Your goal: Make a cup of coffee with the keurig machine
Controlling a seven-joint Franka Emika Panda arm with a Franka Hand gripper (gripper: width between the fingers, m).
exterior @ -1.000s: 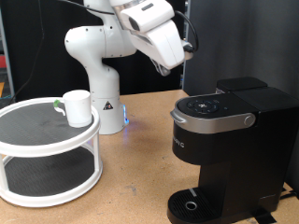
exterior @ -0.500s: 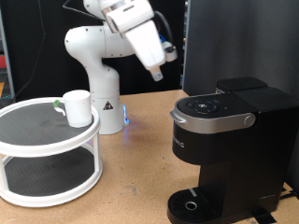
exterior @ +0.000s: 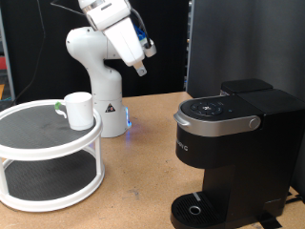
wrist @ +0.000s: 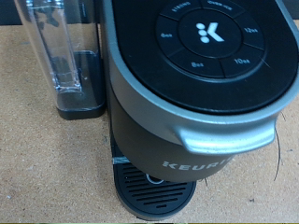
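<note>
The keurig machine (exterior: 233,143) stands black and boxy at the exterior view's right, its silver-grey lid handle down and its round drip base (exterior: 195,208) bare. The wrist view looks down on its button panel (wrist: 206,37), handle (wrist: 220,140) and drip base (wrist: 154,191). The white cup (exterior: 78,108) stands on the top tier of a round white shelf (exterior: 48,143) at the left. My gripper (exterior: 140,68) hangs high in the air between cup and machine, touching nothing and holding nothing. Its fingers do not show in the wrist view.
The white robot base (exterior: 100,81) stands behind the shelf. A clear water tank (wrist: 61,56) sits at the machine's side. A dark panel (exterior: 243,43) rises behind the machine. Bare wooden table (exterior: 133,191) lies between shelf and machine.
The arm has swung towards the exterior view's left, away from above the machine, and now hangs nearer the robot base. The cup and the machine have not moved.
</note>
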